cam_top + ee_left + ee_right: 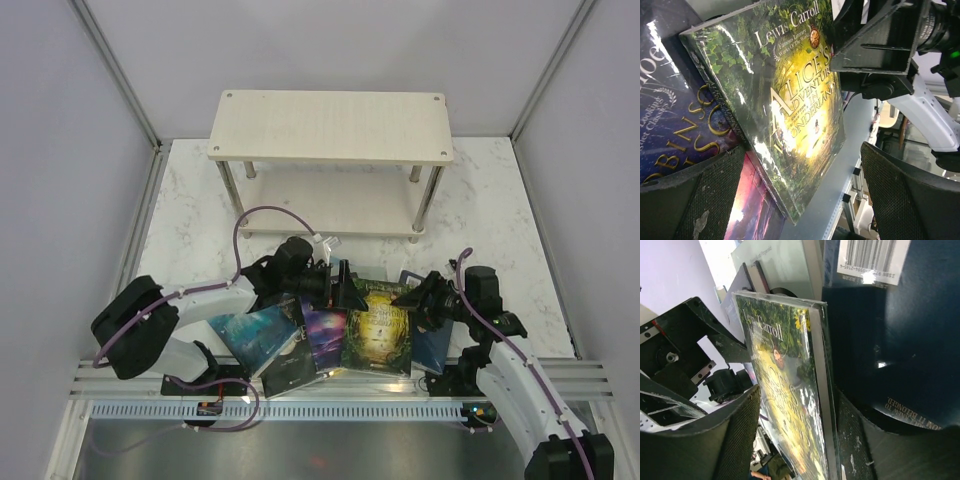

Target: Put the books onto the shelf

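Along the lower edge of the overhead frame, the books sit fanned and overlapping at the near side of the table. Left to right: teal book, purple galaxy book, green-gold Alice book, navy book.

Your right gripper is at the Alice book's upper right edge. Its wrist view shows the Alice book edge-on between the two fingers, with the navy book just beside it on the right. The pads look close to both faces, but you cannot tell whether they press.

Your left gripper hangs over the upper middle of the fan with its jaws spread wide, gripping nothing. Its wrist view has the Alice book lying beyond the spread fingers.

Farther up, the shelf stands at upper centre, well apart from the books.
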`<state>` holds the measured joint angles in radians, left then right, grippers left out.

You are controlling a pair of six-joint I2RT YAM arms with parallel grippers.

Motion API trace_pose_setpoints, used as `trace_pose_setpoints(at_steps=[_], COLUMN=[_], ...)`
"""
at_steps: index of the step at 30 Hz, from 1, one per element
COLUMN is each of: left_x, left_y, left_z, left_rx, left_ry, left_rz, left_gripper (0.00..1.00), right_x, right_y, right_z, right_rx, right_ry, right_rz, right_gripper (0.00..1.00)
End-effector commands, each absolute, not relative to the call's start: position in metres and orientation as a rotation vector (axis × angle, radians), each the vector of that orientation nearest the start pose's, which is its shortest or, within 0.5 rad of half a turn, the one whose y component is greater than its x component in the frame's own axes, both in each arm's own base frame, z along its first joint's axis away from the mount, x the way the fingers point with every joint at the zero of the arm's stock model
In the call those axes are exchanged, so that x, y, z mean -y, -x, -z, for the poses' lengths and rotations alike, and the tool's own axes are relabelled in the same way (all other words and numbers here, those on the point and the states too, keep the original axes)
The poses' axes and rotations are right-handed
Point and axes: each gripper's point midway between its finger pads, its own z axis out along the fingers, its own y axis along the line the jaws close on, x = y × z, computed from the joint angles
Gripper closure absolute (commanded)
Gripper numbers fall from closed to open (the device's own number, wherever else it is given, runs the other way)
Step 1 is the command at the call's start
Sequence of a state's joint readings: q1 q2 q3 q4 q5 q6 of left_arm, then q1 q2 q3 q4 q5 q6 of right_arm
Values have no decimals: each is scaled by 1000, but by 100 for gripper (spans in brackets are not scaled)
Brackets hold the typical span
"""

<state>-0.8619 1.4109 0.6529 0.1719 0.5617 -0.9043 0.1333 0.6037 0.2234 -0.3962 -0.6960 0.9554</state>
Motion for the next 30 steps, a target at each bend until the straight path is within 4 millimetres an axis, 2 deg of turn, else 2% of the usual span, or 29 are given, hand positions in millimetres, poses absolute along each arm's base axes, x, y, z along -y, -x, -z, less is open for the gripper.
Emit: trace_pose_setpoints(at_steps=[1, 5, 8, 9, 12, 14, 23, 24, 28, 29, 30], left_x=[350, 354, 355, 356, 357, 355, 331, 329, 322, 322, 322], left_y=[-124, -125, -126, -126, -127, -129, -138, -138, -134, -134, -134], left_z=[-103, -104, -105, -105, -110, -114, -133, -133, -136, -143, -147], left_rx=[-2558, -2539, -2530, -2528, -2514, -2505, -2477, -2476, -2452, -2424, -2408], left_ry=[-312, -296, -295, -296, -297, -290, -256, -241, -209, -210, -207], left_rz=[1568, 1611, 1618, 1619, 1626, 1608, 1413, 1409, 1422, 1446, 1463], left_gripper=[0, 1, 1, 1, 1, 0, 0, 0, 0, 0, 0], right_x=[-162, -165, -166, -167, -168, -169, -175, -177, -183, -184, -186], right_y=[-139, -139, -140, -141, -143, -146, -179, -183, -192, -193, -196], right_z=[-61, -62, -66, -69, -79, -87, -172, -188, -222, -228, -239], right_rx=[-2492, -2484, -2475, -2469, -2455, -2440, -2253, -2213, -2115, -2097, -2042], right_ry=[-702, -697, -676, -661, -632, -616, -572, -543, -510, -550, -512], right_rz=[-1332, -1365, -1378, -1384, -1403, -1410, -1492, -1516, -1613, -1658, -1690], right_gripper=[37, 50, 65, 77, 100, 100, 100, 100, 100, 100, 100])
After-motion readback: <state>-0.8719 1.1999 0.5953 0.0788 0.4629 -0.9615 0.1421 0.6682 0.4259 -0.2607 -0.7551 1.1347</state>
